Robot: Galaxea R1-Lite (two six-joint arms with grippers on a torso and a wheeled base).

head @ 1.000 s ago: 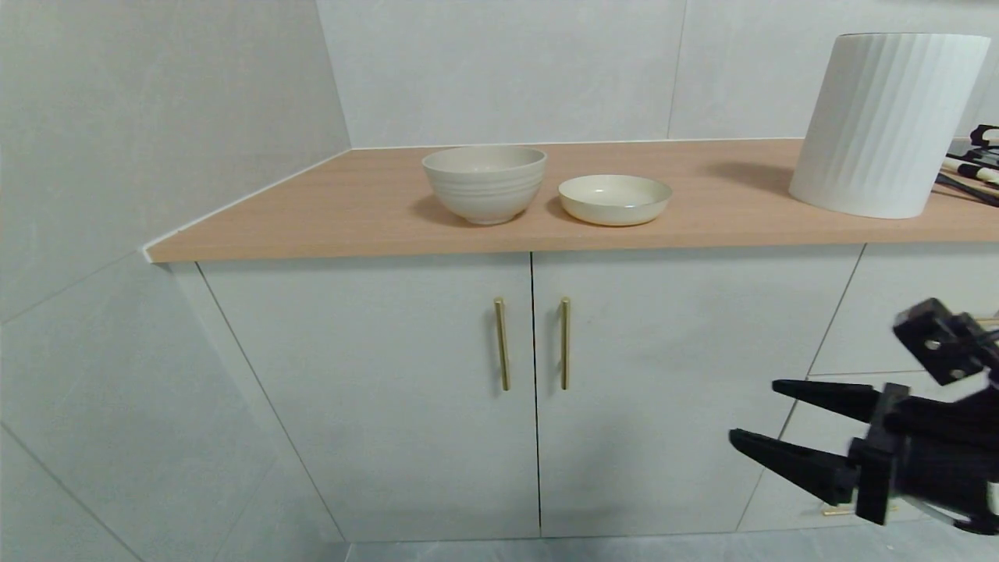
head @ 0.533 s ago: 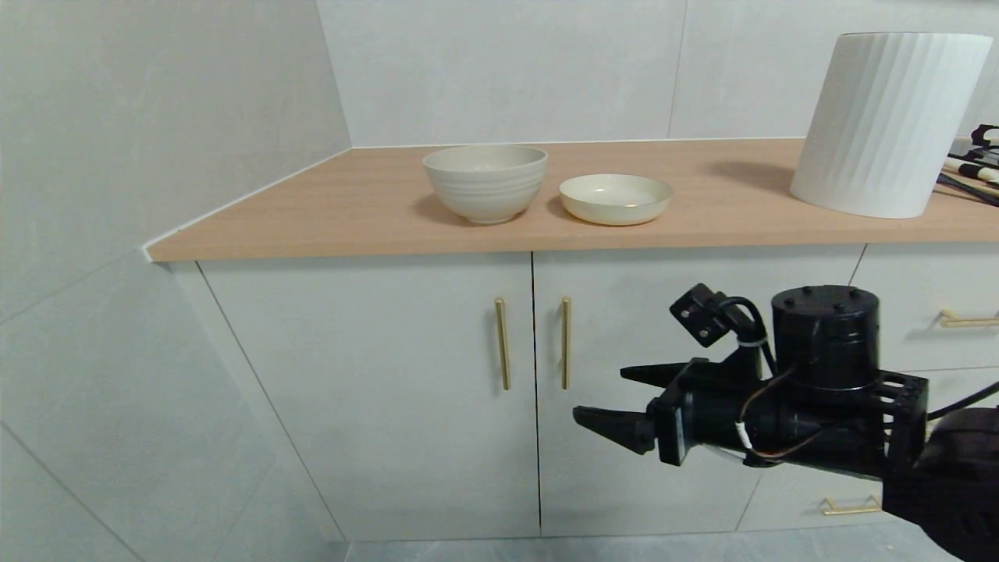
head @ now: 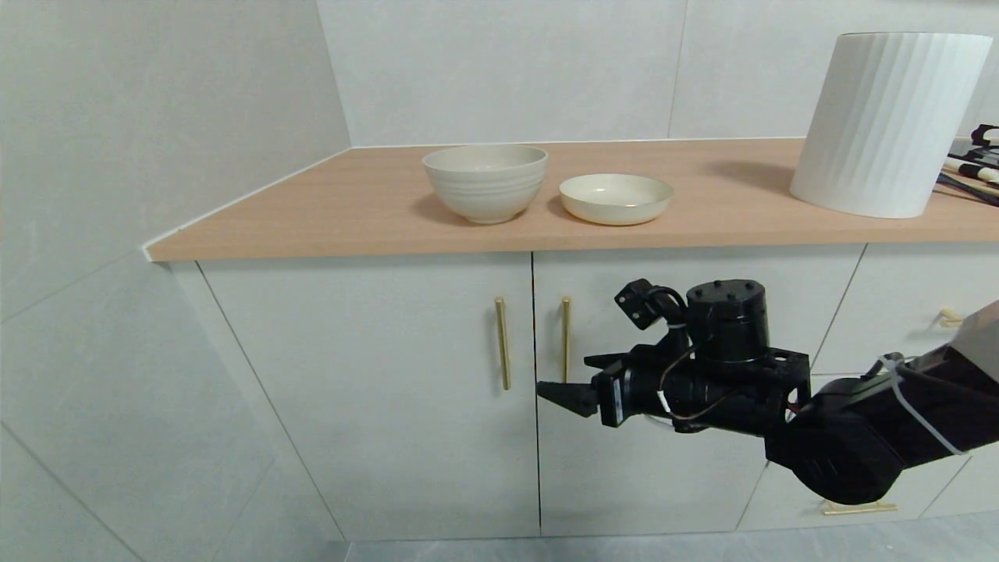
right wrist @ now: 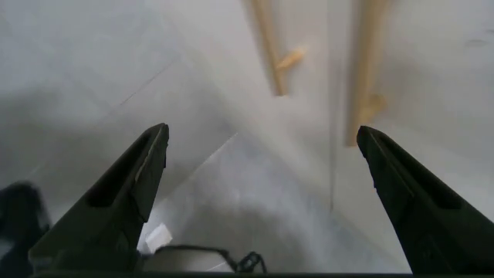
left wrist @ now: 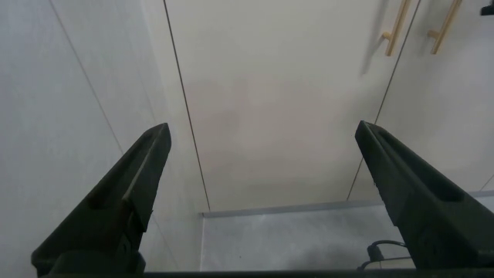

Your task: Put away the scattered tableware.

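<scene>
- First, head view: ribbed round bowl (head: 484,181) beside shallow glossy dish (head: 615,198) on wood-grain counter (head: 312,218); well below both, pointed right gripper (head: 563,374), parted, by a slim brass handle (head: 565,328).
- Left wrist view: left gripper (left wrist: 261,130) spread wide, facing smooth pale cabinet door (left wrist: 270,93).
- Right wrist view: fingers (right wrist: 131,201) apart, close to that handle.
</scene>
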